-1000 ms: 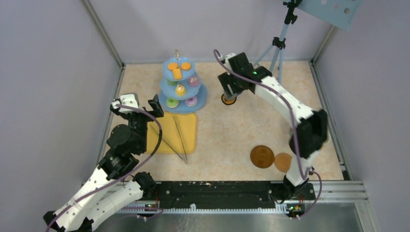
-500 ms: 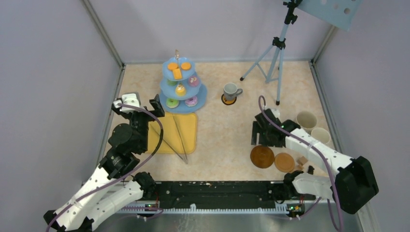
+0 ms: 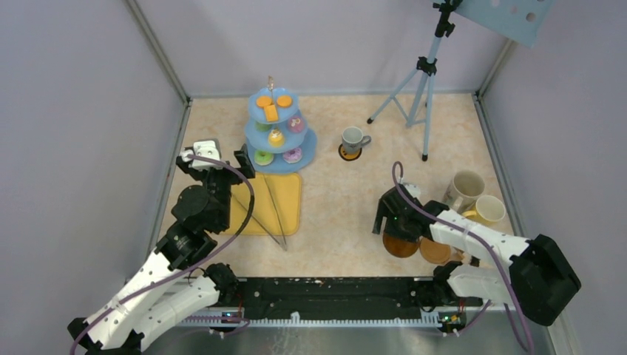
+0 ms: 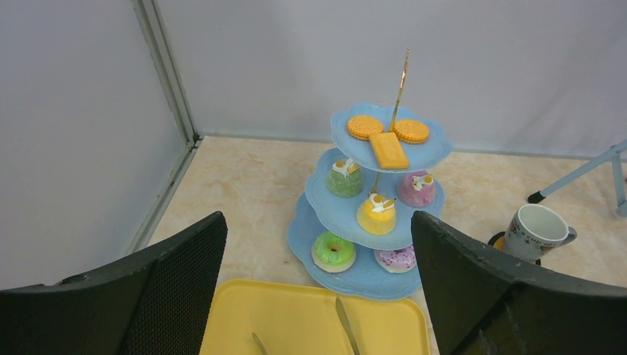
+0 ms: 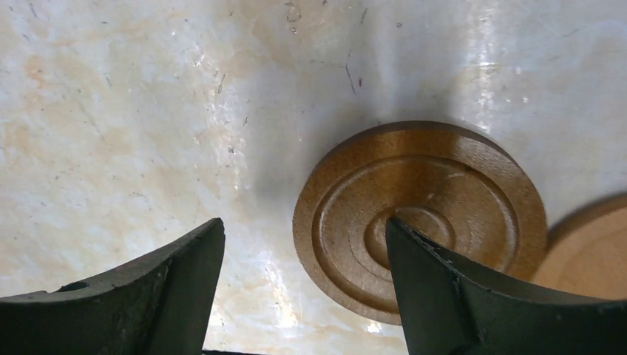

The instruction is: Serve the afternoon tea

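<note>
Withdrawn from the far side of the bench (image 3: pixel 333 214), the right hand (image 3: pixel 395 220) has been lowered over the dark coaster (image 5: pixel 421 214), well to the near right of the stand (image 3: pixel 279 168). Its fingers are spread. One lies over the coaster's middle and the other over bare bench, and nothing is pinched. A lighter coaster (image 3: pixel 435 251) sits just beside the dark one, and a cream mug and a yellow mug stand slightly farther back. The left hand (image 3: pixel 219 158), spread wide and empty, is held over the yellow tray (image 3: pixel 285 196) directly in front of the stand. The grey mug (image 3: pixel 353 139) has been left on a third coaster (image 3: pixel 346 156) just right of the stand, whose tiers are filled with pastries (image 4: pixel 377 214). One cup is judged served, and the dark coaster appears to be wanted next.
</note>
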`<state>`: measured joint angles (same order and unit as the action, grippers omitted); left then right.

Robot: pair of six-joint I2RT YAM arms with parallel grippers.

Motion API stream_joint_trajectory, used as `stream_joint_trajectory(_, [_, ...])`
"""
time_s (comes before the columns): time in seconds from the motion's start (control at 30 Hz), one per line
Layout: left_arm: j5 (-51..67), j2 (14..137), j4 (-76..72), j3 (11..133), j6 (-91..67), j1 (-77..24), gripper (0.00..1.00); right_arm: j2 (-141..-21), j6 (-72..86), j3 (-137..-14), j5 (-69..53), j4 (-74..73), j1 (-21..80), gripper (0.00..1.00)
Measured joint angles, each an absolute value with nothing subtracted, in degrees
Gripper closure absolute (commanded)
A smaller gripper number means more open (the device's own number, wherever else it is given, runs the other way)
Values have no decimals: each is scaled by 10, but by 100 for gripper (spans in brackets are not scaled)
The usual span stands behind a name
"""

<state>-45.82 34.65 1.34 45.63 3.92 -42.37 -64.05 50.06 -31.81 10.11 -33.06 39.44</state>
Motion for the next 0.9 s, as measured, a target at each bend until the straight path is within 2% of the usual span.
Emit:
stream_joint_trajectory(0.33, [-456, 350, 14, 456, 39, -424, 1, -725, 485, -348, 110, -270, 406, 23])
stream_joint_trajectory(0.57, [-453, 350, 14, 456, 36, -424, 1, -870, 419, -449, 124, -149, 407, 31])
stream_joint_trajectory(0.9, [-453, 350, 14, 456, 36, -424, 1, -1024, 357, -573, 149, -17, 403, 30])
